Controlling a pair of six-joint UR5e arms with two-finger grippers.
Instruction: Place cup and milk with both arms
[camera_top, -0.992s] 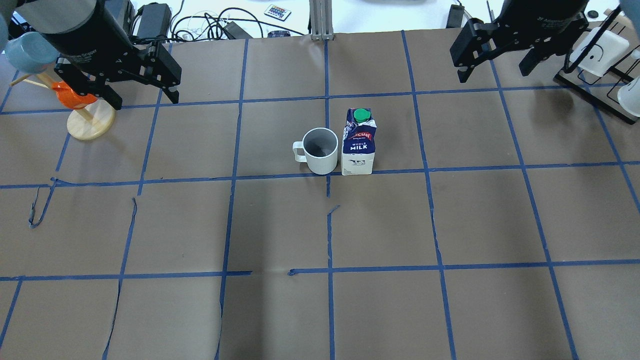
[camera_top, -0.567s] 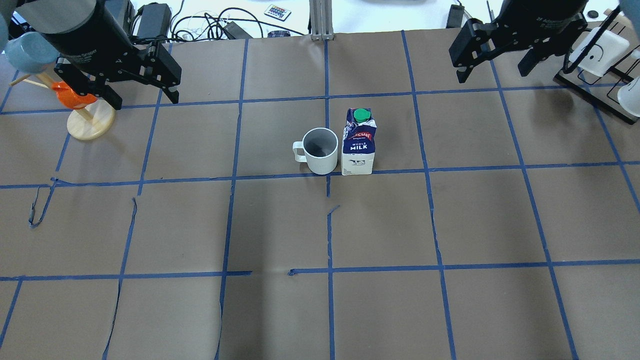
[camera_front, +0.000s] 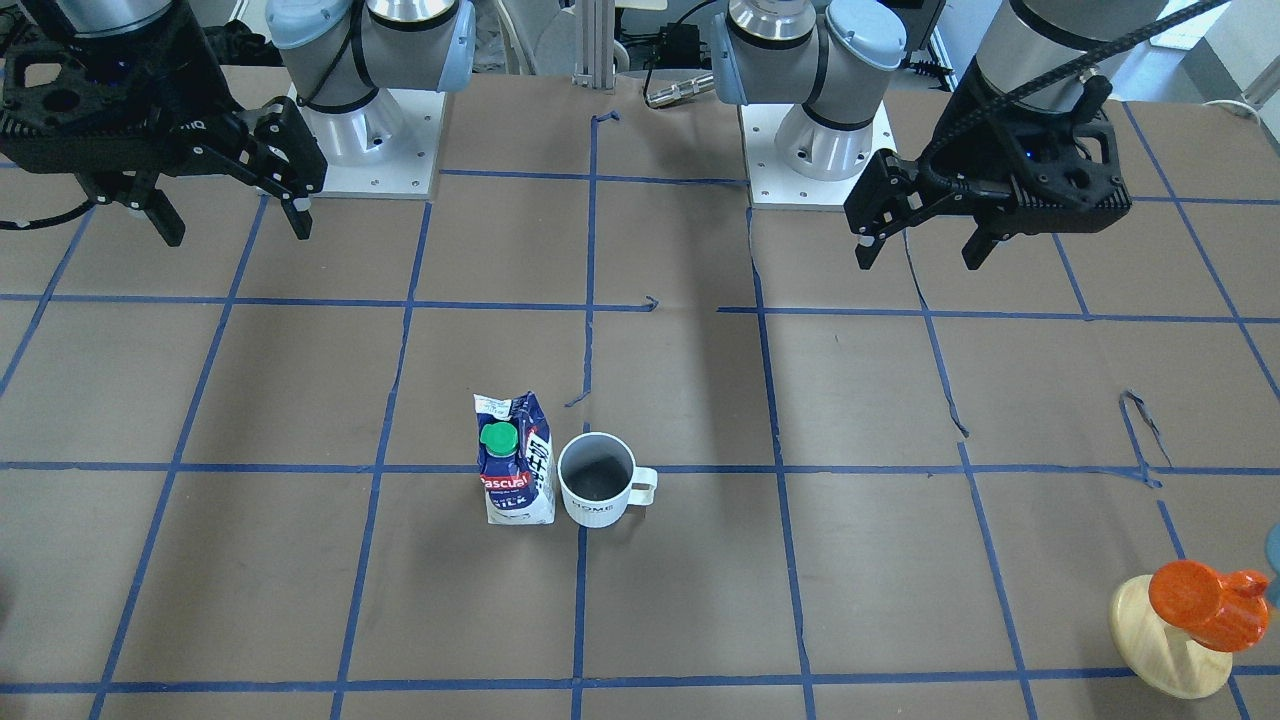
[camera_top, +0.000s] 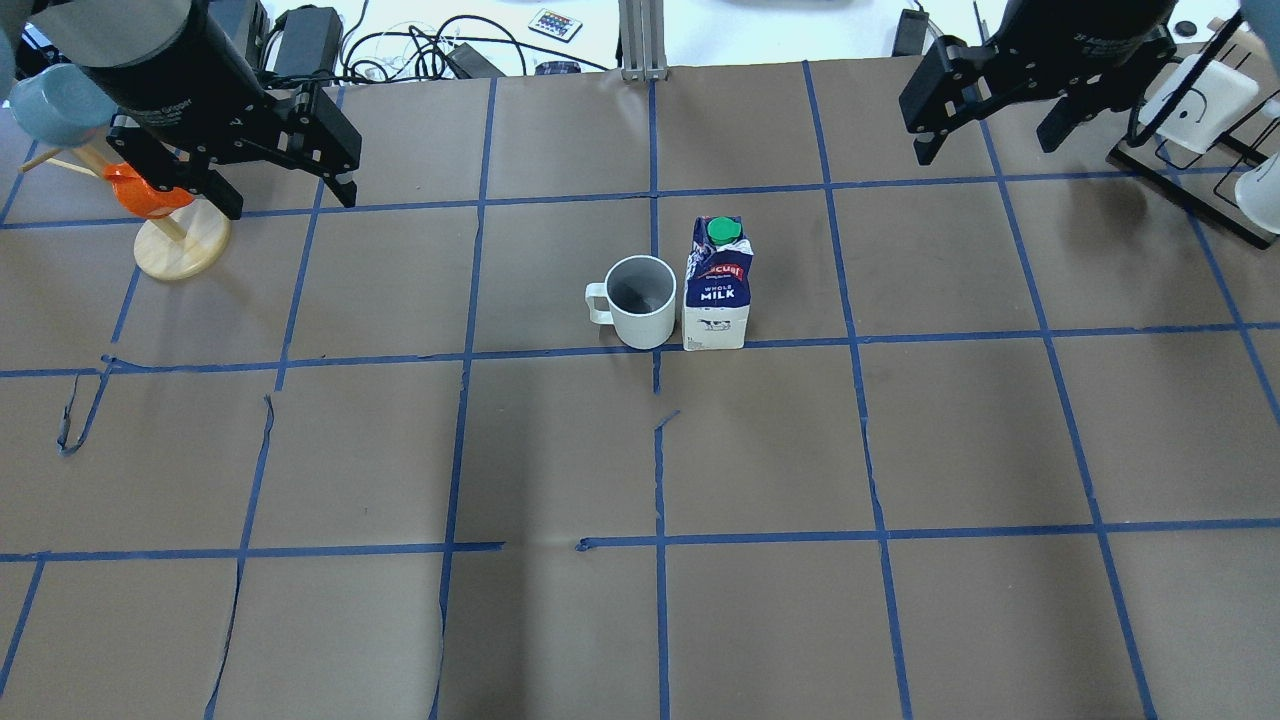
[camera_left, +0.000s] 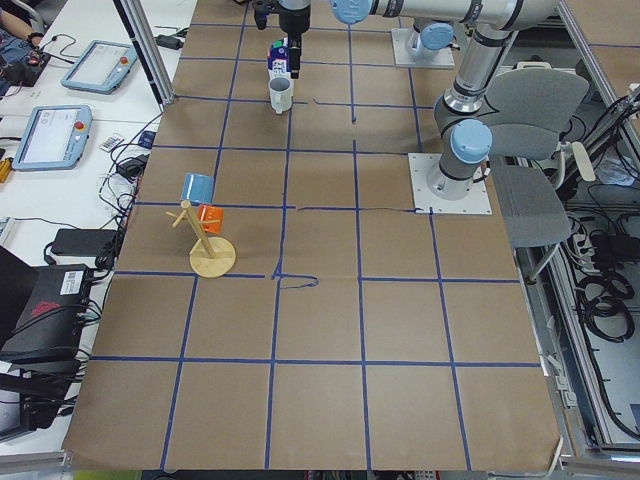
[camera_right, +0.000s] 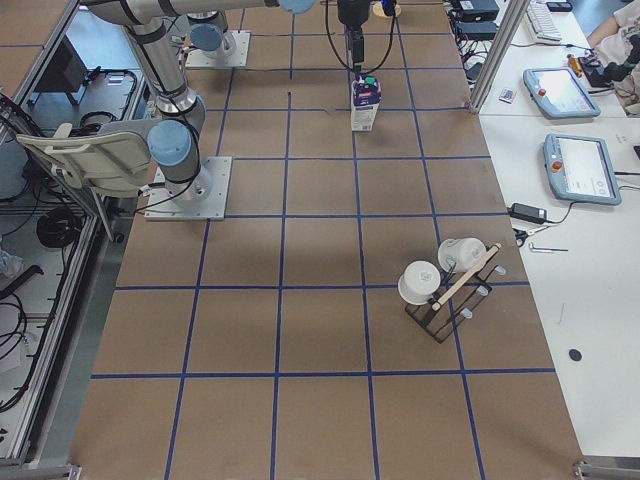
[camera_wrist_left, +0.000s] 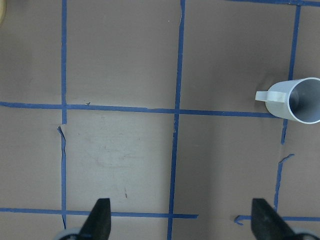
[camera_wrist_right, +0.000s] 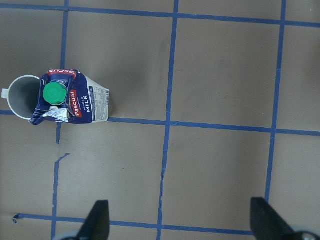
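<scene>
You see the worktop (camera_top: 900, 450) with both arms raised high over it. The left gripper (camera_top: 290, 205) and the right gripper (camera_top: 985, 150) are each released and empty, well apart from the goods, one to either side. Near the worktop's centre the milk (camera_top: 717, 290) stands upright just beside the cup (camera_top: 640, 300), on the cup's right, and the cup's handle points to the robot's left.

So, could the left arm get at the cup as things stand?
Probably yes: the left claw is open, the cup turns its handle that way, and the milk stands on the far side.
</scene>
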